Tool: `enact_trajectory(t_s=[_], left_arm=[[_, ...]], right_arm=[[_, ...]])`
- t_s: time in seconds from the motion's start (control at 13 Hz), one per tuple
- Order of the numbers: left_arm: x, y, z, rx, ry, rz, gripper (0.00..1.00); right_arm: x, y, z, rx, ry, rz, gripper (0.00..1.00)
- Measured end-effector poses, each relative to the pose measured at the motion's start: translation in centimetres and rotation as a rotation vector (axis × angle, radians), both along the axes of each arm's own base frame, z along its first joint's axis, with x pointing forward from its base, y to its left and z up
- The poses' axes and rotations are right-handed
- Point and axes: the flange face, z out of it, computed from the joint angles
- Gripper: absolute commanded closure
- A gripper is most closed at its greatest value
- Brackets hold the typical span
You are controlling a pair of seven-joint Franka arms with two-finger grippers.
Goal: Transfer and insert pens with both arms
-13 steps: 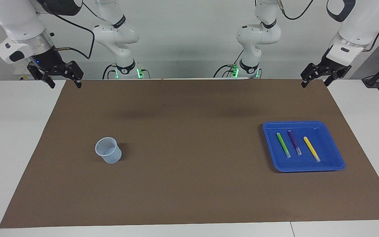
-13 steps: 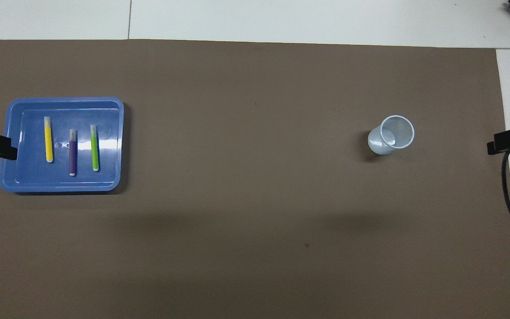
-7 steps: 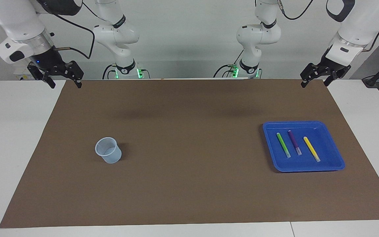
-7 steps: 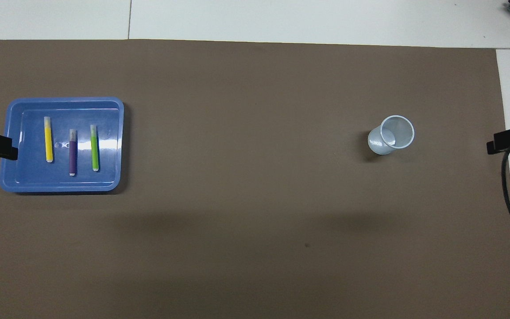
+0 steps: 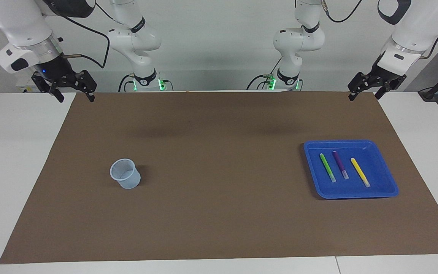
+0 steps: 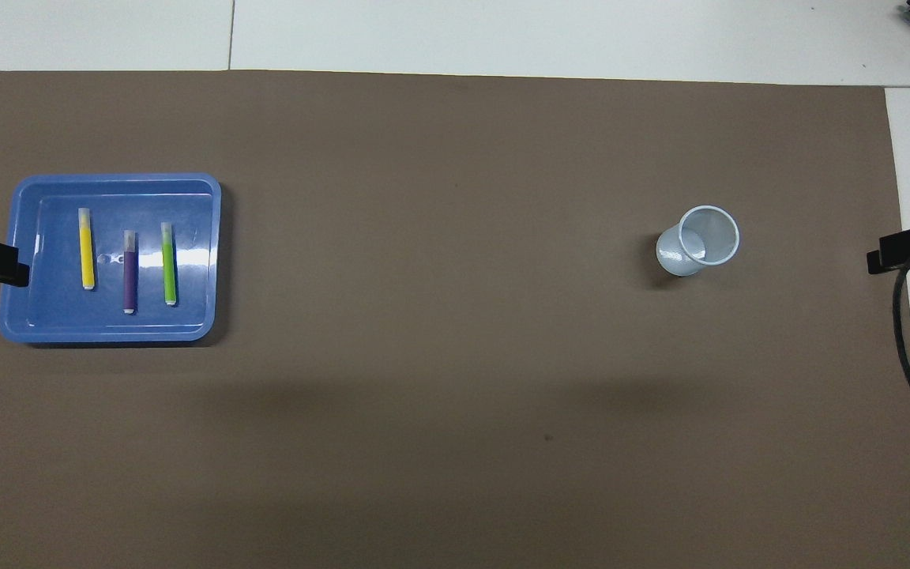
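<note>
Three pens lie side by side in a blue tray (image 5: 357, 195) at the left arm's end of the table: a green pen (image 5: 327, 167), a purple pen (image 5: 340, 164) and a yellow pen (image 5: 360, 172). From overhead the yellow pen (image 6: 86, 249), purple pen (image 6: 129, 273) and green pen (image 6: 168, 263) run parallel. My left gripper (image 5: 364, 97) hangs open and empty over the mat's corner by the robots. My right gripper (image 5: 75, 99) hangs open and empty over the mat's other corner by the robots. Both arms wait.
A pale translucent cup (image 5: 125, 174) stands upright on the brown mat (image 5: 219, 213) toward the right arm's end. White table surface borders the mat. A black cable (image 6: 909, 340) loops by the right gripper's tip (image 6: 909, 253).
</note>
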Motion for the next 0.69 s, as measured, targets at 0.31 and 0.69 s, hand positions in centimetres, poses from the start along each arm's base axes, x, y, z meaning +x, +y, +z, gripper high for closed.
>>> enact_trajectory(t_s=[0.31,0.69], left_arm=[[0.0,0.1,-1.0,-0.001,-0.03,0.003,0.0],[-0.5,0.1,-3.5,-0.003,-0.099,0.003,0.0]], right_arm=[[0.0,0.1,0.0,0.0,0.0,0.002,0.0],[0.0,0.1,0.0,0.0,-0.001,0.002,0.0]])
